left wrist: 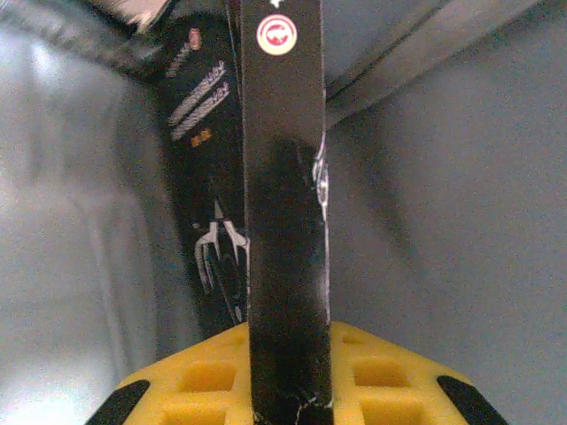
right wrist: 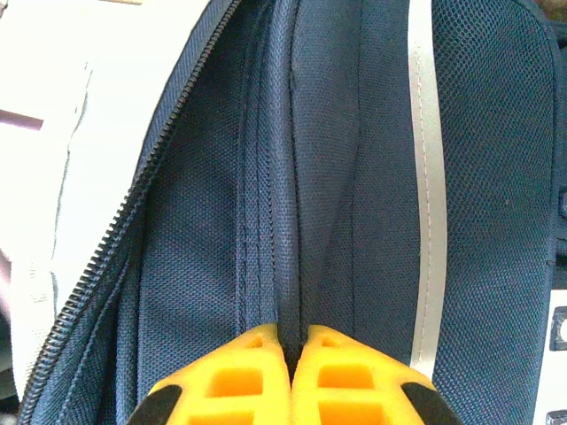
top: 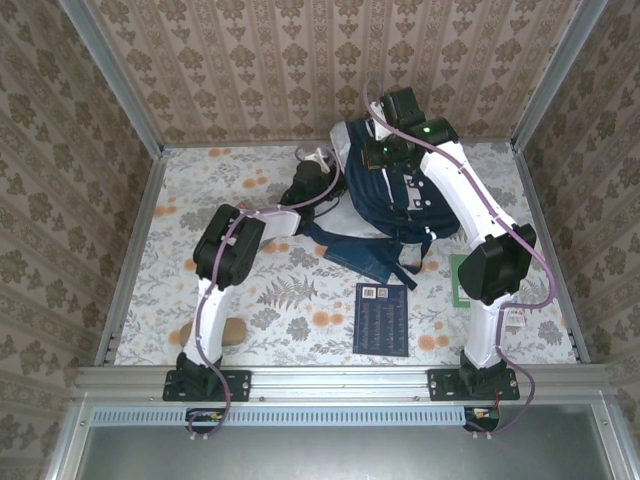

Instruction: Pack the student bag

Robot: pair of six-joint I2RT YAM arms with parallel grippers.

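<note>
Navy booklet (top: 381,318), green card (top: 456,280), perhaps a tan block (top: 232,331), on floral table (top: 300,335).

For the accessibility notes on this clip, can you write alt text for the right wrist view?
The right pincer, its yellow fingers closed together, pinches a ridge of navy fabric on the student bag. Zipper teeth run diagonally at left; a white stripe runs down the right.

The student bag (top: 365,215) lies far centre on the desk (top: 290,300), a slim box (left wrist: 288,221) inside it. A flat book (top: 381,318) lies near of it, a block (top: 232,331) near left.
</note>
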